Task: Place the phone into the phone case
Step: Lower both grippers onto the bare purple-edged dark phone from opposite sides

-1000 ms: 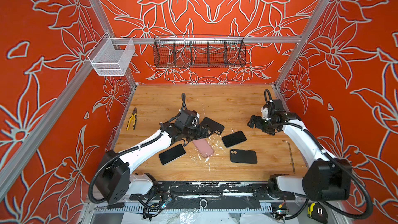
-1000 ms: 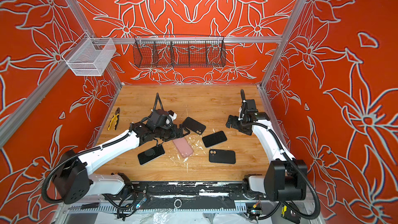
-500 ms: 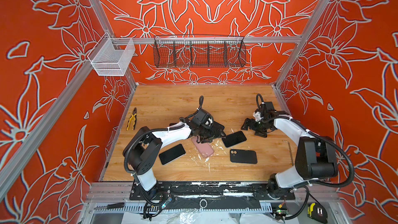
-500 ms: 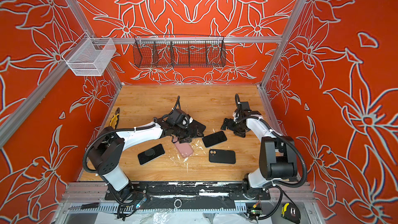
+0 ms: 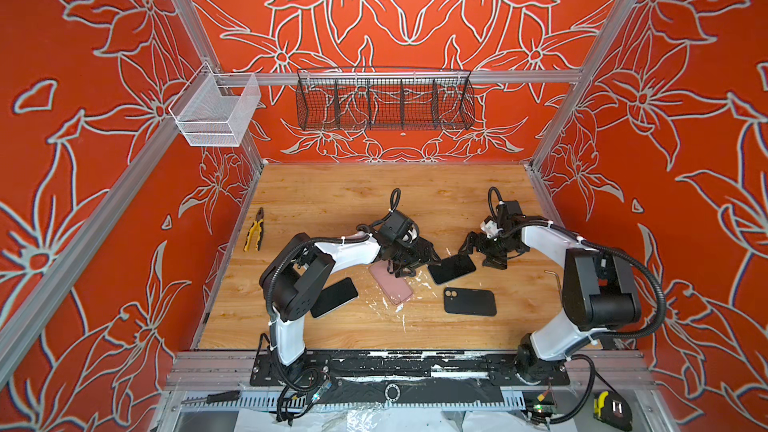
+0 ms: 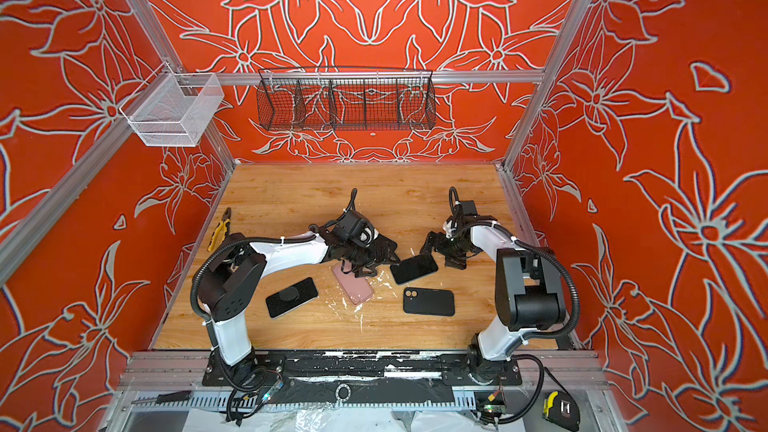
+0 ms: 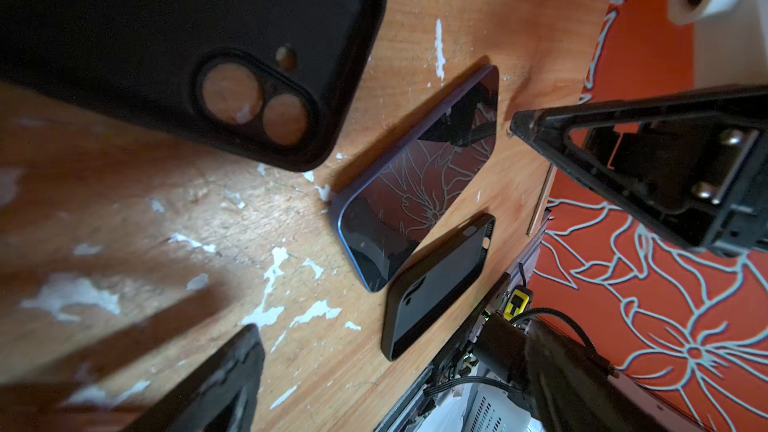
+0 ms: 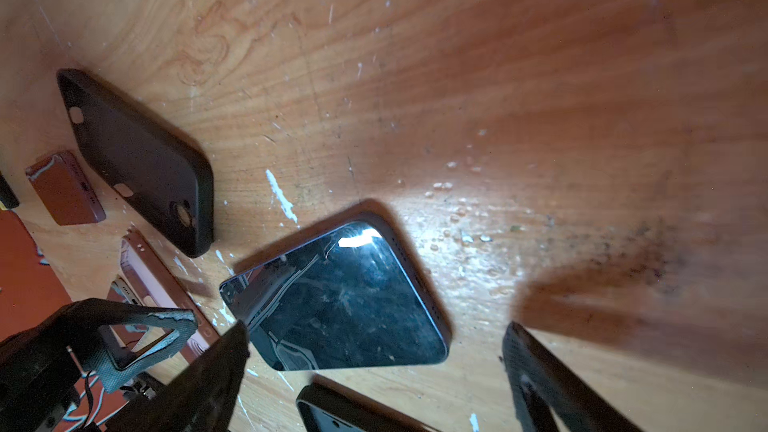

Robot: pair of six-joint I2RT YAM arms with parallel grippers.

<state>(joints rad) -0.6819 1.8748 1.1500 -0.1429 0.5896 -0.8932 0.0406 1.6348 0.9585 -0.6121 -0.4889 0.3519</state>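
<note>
Your left end effector [image 5: 419, 265] is spread wide and holds nothing. It hangs low over the middle of the bench [image 5: 332, 201], above a black case [image 7: 124, 35] whose two camera holes loom large in the left wrist view. In both top views that case is almost wholly hidden under the wrist.

Your right end effector [image 5: 478, 257] is also spread wide and empty. It tilts down at the bench just right of the phone [image 5: 452, 268].

The phone lies flat, screen up, between your two end effectors and outside every case. Its far right corner reaches in among the right fingers [image 8: 540, 363], and you cannot tell from these views whether one touches it. In the right wrist view the phone [image 8: 340, 297] lies just ahead of the open jaws.

A second black case [image 5: 469, 301] lies just near of the phone, with its camera cutout at its left end. A pink case [image 5: 390, 284] lies left of the phone, its far end under the left end effector.

Farther left, a black slab [image 6: 291, 297] with a round mark lies flat; phone or case, I cannot tell. Pliers [image 5: 254, 229] lie by the left edge of the bench and a hex key [image 5: 555, 280] near the right edge. White flecks dot the wood around the phone.
</note>
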